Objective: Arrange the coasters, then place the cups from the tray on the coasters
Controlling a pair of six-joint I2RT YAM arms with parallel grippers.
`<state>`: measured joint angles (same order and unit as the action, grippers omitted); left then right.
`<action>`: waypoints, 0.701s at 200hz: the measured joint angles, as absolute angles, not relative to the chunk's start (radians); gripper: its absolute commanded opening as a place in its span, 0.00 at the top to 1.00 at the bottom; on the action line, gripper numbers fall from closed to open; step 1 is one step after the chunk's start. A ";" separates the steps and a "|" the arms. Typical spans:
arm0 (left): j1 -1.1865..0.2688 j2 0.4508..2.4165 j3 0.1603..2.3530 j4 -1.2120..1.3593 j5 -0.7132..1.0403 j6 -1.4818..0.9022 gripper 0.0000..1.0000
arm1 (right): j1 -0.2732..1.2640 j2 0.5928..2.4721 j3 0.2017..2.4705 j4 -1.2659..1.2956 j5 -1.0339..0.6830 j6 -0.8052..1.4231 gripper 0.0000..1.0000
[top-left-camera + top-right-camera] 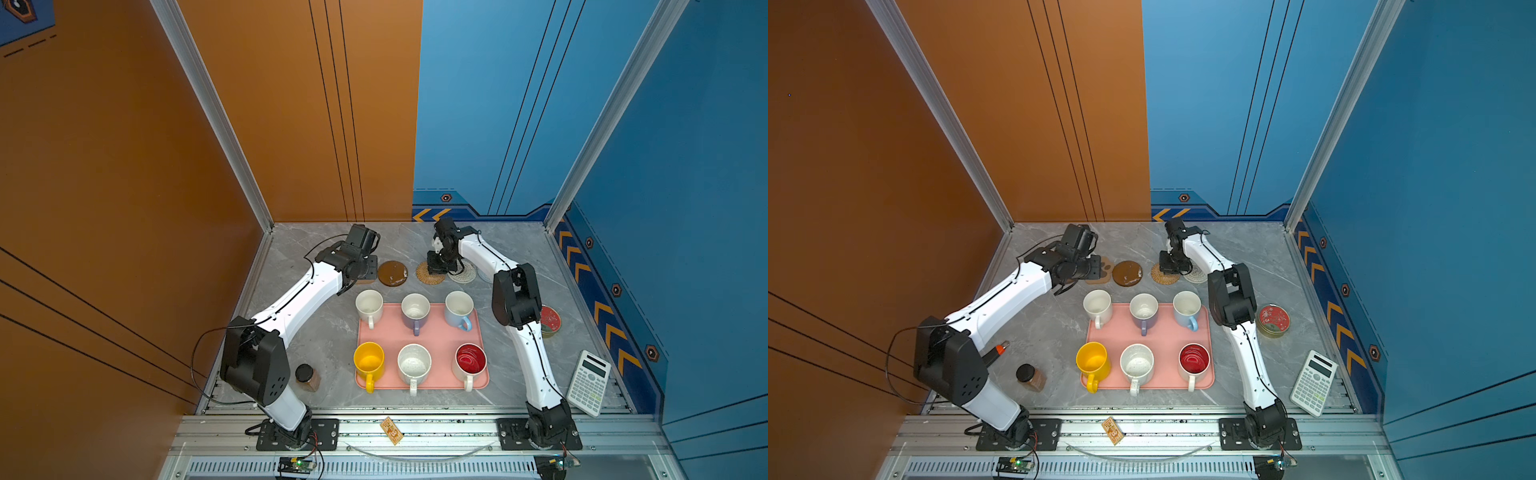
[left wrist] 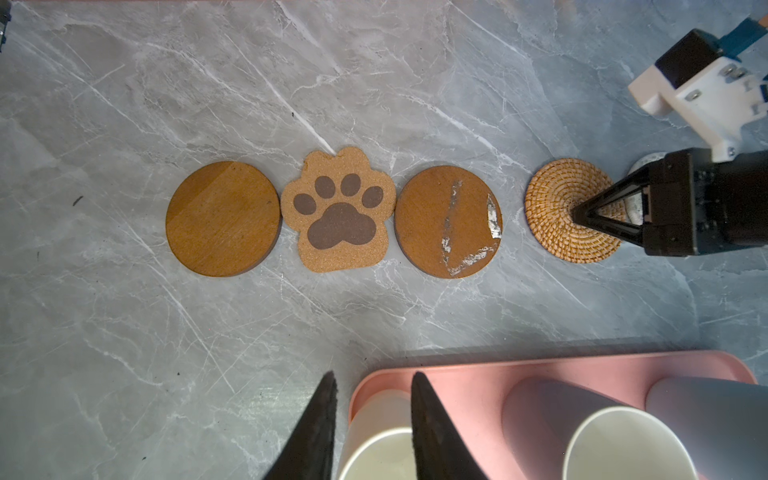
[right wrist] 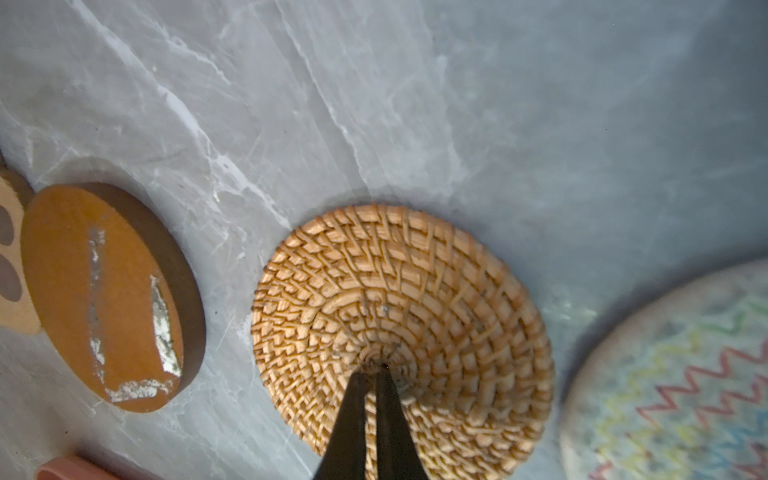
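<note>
Under the right gripper [image 3: 376,370], its jaws pressed together, lay the rattan coaster [image 3: 395,291], with the tips touching its centre. Just beside it on one side sat a pale coaster [image 3: 685,374] with coloured zigzags. On the other side, a little apart, ran a row: a scratched brown disc [image 2: 446,220], the paw [image 2: 338,212] and a plain brown disc [image 2: 222,218]. The left gripper [image 2: 374,376] hung with jaws parted on nothing, a corner of the tray [image 1: 436,340] and the white mug [image 1: 369,305] near its tips. All six mugs stood on the tray.
</note>
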<state>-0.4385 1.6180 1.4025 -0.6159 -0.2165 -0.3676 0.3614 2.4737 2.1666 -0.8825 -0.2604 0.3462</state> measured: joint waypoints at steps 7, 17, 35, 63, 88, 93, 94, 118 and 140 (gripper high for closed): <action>-0.439 1.617 1.400 -0.616 -0.216 -0.368 0.68 | 0.361 2.473 2.166 -0.883 -0.261 0.346 0.93; -0.439 1.617 1.396 -0.616 -0.216 -0.368 0.68 | 0.362 2.473 2.165 -0.883 -0.261 0.345 0.93; -0.439 1.617 1.390 -0.617 -0.216 -0.368 0.68 | 0.362 2.473 2.165 -0.883 -0.261 0.344 0.93; -0.439 1.613 1.390 -0.616 -0.216 -0.368 0.68 | 0.362 2.473 2.165 -0.883 -0.261 0.344 0.93; -0.439 1.604 1.389 -0.616 -0.216 -0.368 0.67 | 0.362 2.473 2.172 -0.892 -0.261 0.344 0.92; -0.439 1.602 1.389 -0.616 -0.216 -0.368 0.67 | 0.362 2.473 2.175 -0.900 -0.261 0.344 0.91; -0.439 1.602 1.389 -0.616 -0.216 -0.368 0.67 | 0.362 2.473 2.175 -0.900 -0.261 0.344 0.90; -0.439 1.600 1.390 -0.616 -0.214 -0.368 0.67 | 0.361 2.473 2.212 -0.922 -0.273 0.339 0.89; -0.439 1.600 1.392 -0.616 -0.209 -0.367 0.67 | 0.357 2.473 2.247 -0.907 -0.294 0.341 0.89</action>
<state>-0.4389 1.6005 1.3918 -0.6159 -0.2092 -0.3672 0.3569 2.4729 2.2471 -0.9073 -0.2935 0.3408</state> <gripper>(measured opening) 0.328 0.111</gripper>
